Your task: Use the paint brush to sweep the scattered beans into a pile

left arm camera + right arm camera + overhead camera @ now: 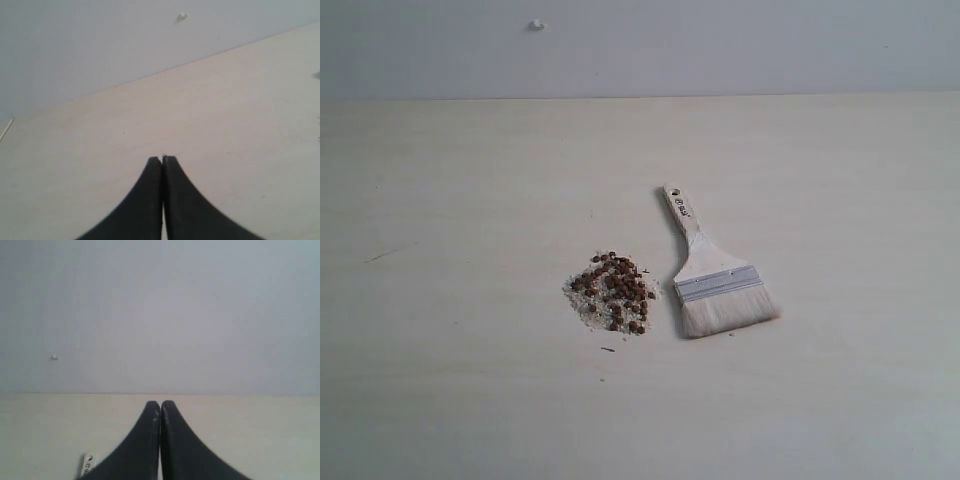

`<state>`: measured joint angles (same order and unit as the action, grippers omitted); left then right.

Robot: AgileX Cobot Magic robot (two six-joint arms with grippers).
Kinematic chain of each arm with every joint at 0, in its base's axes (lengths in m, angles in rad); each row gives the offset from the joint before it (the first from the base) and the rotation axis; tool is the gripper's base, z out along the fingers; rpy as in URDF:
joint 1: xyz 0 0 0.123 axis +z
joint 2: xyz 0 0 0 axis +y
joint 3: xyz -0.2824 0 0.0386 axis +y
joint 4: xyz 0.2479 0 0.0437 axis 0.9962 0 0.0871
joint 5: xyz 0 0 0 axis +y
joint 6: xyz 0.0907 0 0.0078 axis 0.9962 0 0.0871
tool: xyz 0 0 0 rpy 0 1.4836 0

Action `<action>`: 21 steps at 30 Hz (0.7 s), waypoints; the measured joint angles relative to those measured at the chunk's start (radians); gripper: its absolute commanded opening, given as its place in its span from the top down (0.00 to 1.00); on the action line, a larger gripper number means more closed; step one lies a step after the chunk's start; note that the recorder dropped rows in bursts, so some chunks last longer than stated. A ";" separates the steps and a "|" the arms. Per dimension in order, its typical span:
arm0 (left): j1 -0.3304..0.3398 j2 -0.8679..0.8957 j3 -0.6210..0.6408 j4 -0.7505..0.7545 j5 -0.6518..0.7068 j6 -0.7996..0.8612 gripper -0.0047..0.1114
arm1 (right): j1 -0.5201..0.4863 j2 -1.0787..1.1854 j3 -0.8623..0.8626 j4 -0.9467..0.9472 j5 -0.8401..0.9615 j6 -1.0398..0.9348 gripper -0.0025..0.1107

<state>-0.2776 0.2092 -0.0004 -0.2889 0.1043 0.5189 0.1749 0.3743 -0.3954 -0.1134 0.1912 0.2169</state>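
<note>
The reddish-brown beans [617, 290] lie heaped with whitish grains in one small pile [610, 300] near the table's middle. Just to its right the paint brush [712, 275] lies flat, pale bristles toward the front and wooden handle pointing back. Neither arm shows in the exterior view. My left gripper [162, 159] is shut with nothing between its black fingers, above bare table. My right gripper [160, 403] is also shut and empty; the end of the brush handle [87, 464] peeks out beside its fingers.
The pale wooden table [470, 380] runs back to a grey wall [720, 40] with a small white knob [536, 24] on it. A few stray specks [608, 349] lie just in front of the pile.
</note>
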 measured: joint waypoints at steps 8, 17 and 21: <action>0.000 0.000 0.000 0.000 0.000 0.000 0.96 | 0.000 -0.318 0.192 0.069 0.000 -0.271 0.98; 0.000 0.000 0.000 0.000 0.000 0.000 0.96 | 0.000 -0.369 0.381 0.100 0.004 -0.365 0.98; 0.000 0.000 0.000 0.000 0.000 0.000 0.96 | 0.000 -0.369 0.391 0.107 0.037 -0.365 0.98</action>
<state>-0.2776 0.2092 -0.0004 -0.2889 0.1043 0.5189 0.1749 0.0055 -0.0048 -0.0067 0.2285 -0.1482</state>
